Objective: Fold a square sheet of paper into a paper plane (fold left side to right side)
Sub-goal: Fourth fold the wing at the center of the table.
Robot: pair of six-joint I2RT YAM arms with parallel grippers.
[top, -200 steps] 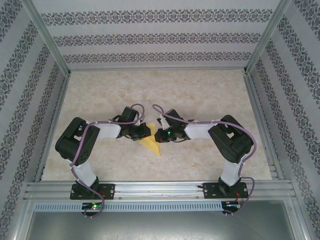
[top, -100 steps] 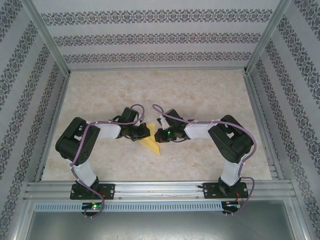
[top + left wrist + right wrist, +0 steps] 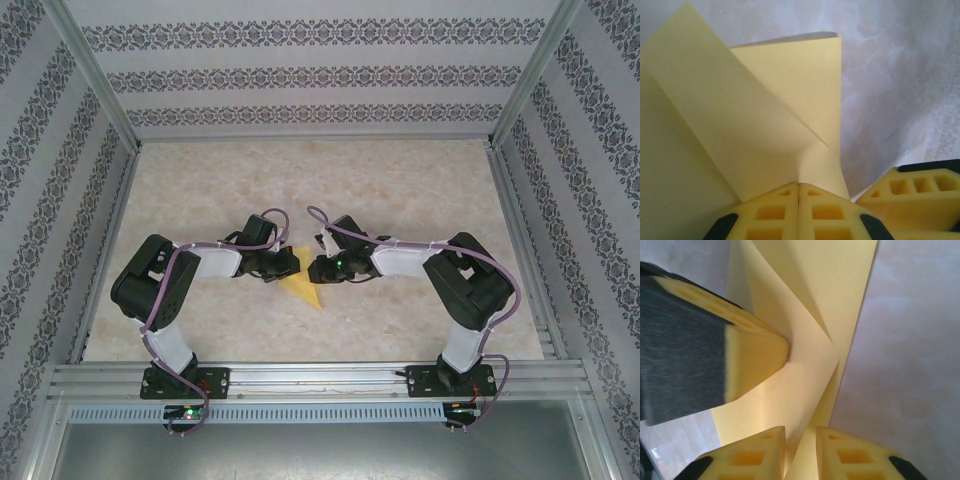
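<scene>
Marbled tabletop (image 3: pixel 200 190) enclosed by patterned walls (image 3: pixel 300 75).

- Left fingers (image 3: pixel 792 192): pressed together, holding down the square sheet of paper (image 3: pixel 755 125) at a folded diagonal flap.
- Sheet: yellow, partly folded, lying between both sets of fingers.
- Right fingers (image 3: pixel 779 436): slightly parted, paper edge in the gap, not clamped.
- Step, judged: creasing a flap.
- Next: right fingers regrip the paper or press the crease flat.

Top cam looks down from behind; wrist cams close, both on paper (image 3: pixel 765 125)
</scene>
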